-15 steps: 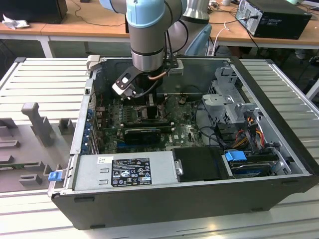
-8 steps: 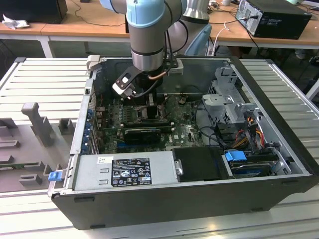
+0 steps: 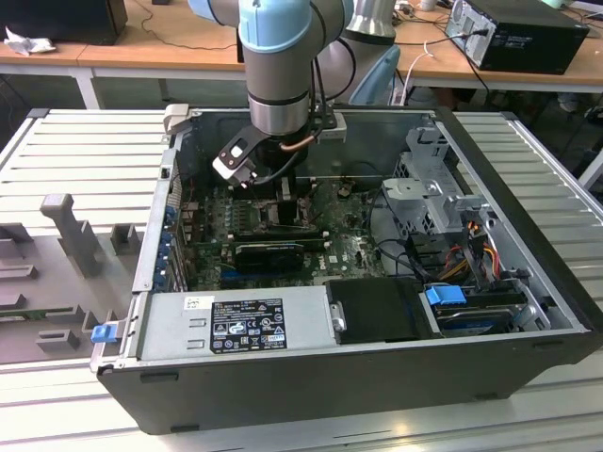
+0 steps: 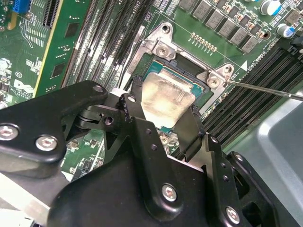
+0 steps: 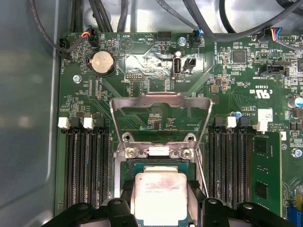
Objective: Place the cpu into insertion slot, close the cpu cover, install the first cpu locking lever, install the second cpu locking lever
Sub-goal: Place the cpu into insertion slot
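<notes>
One step underway: our gripper clasps the cpu at the insertion slot; we judge seating needs square alignment.

We see the arm held still almost vertically, its wrist upright and the gripper pointed straight down. In both wrist views we find its two black fingers drawn in against opposite edges of the cpu, clasping it between them.
</notes>
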`<action>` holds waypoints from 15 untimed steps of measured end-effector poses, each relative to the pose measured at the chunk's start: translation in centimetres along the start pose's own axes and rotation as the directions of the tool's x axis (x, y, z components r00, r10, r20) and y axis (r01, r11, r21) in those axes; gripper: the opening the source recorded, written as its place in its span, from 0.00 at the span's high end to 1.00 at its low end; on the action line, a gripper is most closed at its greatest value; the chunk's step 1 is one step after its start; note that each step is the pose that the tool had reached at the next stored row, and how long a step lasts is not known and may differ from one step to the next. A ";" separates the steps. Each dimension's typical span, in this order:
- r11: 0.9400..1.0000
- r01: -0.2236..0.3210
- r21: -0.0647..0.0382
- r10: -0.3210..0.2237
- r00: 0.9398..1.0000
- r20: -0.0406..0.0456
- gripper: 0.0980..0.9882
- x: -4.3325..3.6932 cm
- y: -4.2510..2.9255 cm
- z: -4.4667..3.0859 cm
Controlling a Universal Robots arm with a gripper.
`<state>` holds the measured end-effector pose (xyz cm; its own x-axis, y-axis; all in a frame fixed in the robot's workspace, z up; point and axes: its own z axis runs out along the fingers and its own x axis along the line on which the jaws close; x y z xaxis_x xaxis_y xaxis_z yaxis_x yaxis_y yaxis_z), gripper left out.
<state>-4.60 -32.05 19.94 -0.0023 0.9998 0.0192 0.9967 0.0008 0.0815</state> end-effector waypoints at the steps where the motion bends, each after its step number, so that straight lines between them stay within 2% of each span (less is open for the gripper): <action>1: 1.000 0.000 0.000 0.000 1.000 -0.001 0.50 0.01 0.00 0.03; 2: 1.000 0.000 0.000 0.000 1.000 0.000 0.43 0.00 0.00 0.01; 7: 1.000 0.000 0.000 0.000 1.000 0.001 0.43 -0.01 0.00 -0.02; 15: 1.000 0.000 0.000 0.000 1.000 0.001 0.43 0.01 0.07 -0.88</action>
<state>-4.61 -32.06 20.81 -0.0023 0.9998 0.0186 0.9967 0.0008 0.0811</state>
